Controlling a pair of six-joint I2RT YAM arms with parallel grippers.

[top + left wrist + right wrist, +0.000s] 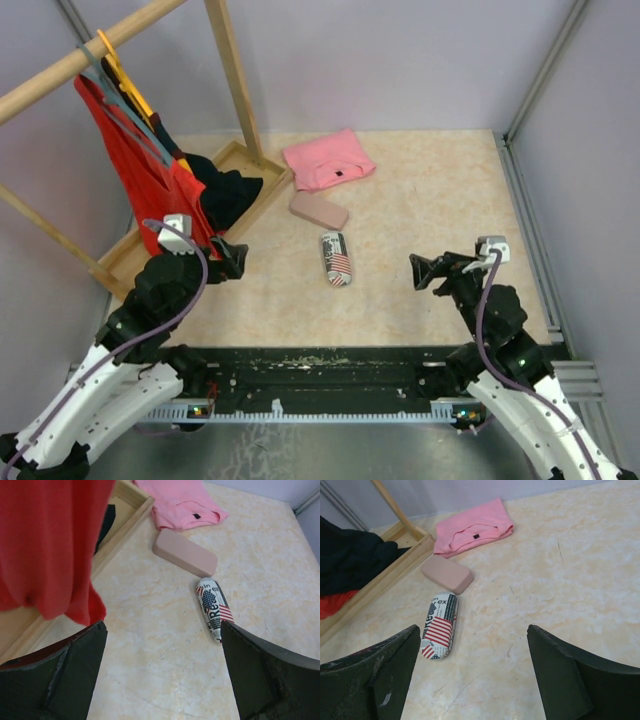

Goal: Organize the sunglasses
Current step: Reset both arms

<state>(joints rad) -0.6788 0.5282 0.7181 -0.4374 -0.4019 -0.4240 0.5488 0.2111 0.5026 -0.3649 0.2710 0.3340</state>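
Note:
No sunglasses show in any view; both pairs are hidden or out of view. A shut flag-patterned case [337,259] lies mid-table, also in the left wrist view [214,608] and the right wrist view [440,625]. A shut pink case [319,209] lies just behind it, also in the left wrist view [185,553] and the right wrist view [447,574]. My left gripper [232,260] is open and empty, left of the cases. My right gripper [427,272] is open and empty, right of them. Both hover above the table.
A folded pink garment [328,159] lies at the back. A wooden clothes rack [228,60] with a tray base [258,196] stands at the left, holding red [150,170] and black [228,192] clothes. Grey walls enclose the table.

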